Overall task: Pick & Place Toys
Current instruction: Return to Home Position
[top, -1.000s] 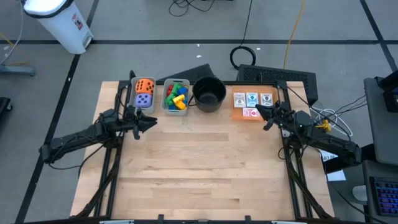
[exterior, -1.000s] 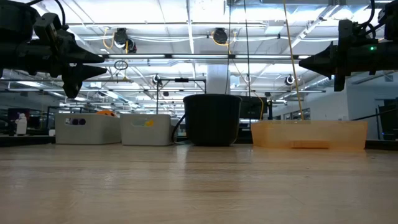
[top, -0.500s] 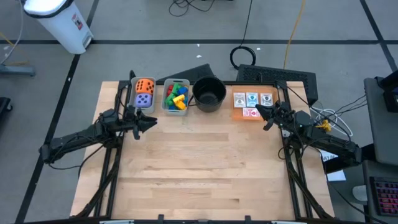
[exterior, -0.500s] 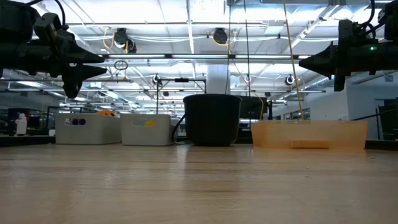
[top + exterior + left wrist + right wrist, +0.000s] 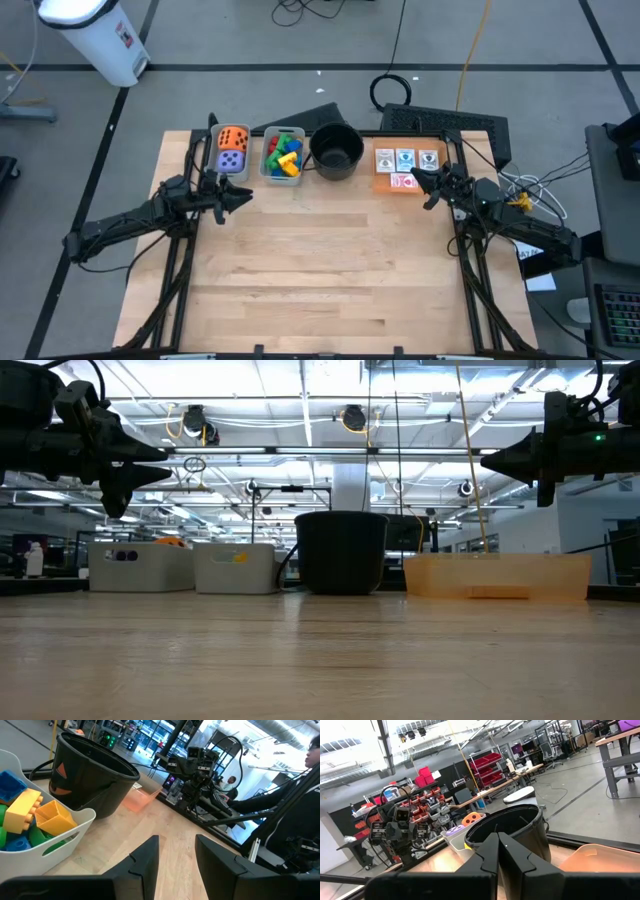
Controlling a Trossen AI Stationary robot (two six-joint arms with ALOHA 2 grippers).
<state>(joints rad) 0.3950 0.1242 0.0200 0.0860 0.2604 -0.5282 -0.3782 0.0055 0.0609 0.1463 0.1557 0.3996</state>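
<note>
Orange and purple dice (image 5: 232, 150) fill one grey plastic bin (image 5: 216, 160), coloured plastic blocks (image 5: 283, 156) the next, white-edged cards (image 5: 405, 159) the orange tray (image 5: 384, 186): sorting looks finished. Left gripper (image 5: 244, 197) fingers apart, right gripper (image 5: 424, 187) fingers together, both empty.

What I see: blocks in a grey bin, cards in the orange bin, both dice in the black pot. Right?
No: the high view shows the orange die and purple die in the leftmost grey bin, not the black pot. The rest holds.

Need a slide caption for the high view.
Sorting done: dice and blocks in grey bins, cards in orange tray beside black pot; left gripper and right gripper hover empty over table.
</note>
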